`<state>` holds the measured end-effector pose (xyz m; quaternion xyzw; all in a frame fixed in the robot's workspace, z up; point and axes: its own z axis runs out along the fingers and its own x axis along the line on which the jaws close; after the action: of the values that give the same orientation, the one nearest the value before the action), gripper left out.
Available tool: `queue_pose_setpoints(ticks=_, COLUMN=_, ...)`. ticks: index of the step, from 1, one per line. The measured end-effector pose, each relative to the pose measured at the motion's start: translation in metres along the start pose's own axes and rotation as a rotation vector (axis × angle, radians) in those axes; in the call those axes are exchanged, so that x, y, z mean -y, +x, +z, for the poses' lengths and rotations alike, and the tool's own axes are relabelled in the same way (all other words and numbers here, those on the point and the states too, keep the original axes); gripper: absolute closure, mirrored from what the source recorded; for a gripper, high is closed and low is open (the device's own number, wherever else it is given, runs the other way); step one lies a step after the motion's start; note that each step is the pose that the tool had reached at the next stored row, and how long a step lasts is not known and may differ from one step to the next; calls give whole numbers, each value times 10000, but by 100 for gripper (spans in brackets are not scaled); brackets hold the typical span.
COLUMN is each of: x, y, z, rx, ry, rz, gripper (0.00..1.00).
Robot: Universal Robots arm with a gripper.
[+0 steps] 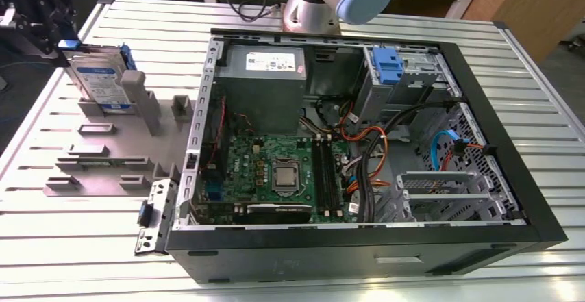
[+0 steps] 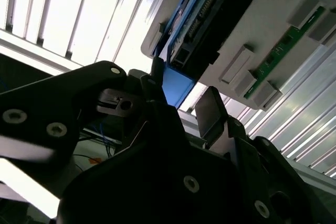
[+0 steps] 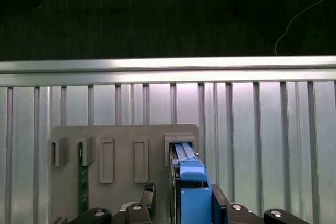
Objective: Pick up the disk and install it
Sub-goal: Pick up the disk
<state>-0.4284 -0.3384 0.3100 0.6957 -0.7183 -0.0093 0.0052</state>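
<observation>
The disk (image 1: 101,79), a silver drive with a white-and-blue label and a blue carrier frame, stands on edge in a slot of the grey fixture (image 1: 109,148) at the exterior view's left. My gripper (image 1: 68,44) is at its upper end. In both wrist views the fingers straddle the blue frame end (image 3: 192,195) (image 2: 175,87). One finger (image 2: 155,74) lies against the frame. A thin bright gap separates the frame from the other finger (image 2: 212,109), so the gripper (image 2: 181,90) is open around the disk.
The open computer case (image 1: 539,213) lies flat on the slatted table (image 1: 73,247), motherboard up. Inside it are a grey power supply (image 1: 265,66) and a drive cage with a blue latch (image 1: 386,66). A green memory stick (image 3: 82,182) stands in the fixture.
</observation>
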Motion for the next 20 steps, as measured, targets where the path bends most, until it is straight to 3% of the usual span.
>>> queue_pose_setpoints(ticks=1, x=0, y=0, z=7, rx=0, ry=0, rz=-2, gripper=43)
queue_pose_setpoints(ticks=2, x=0, y=0, z=13, rx=0, ry=0, rz=-4, gripper=50)
queue_pose_setpoints(ticks=17, x=0, y=-15, z=60, rx=1, ry=1, rz=-18, gripper=50)
queue_pose_setpoints(ticks=20, x=0, y=-17, z=68, rx=0, ry=28, rz=-20, gripper=50)
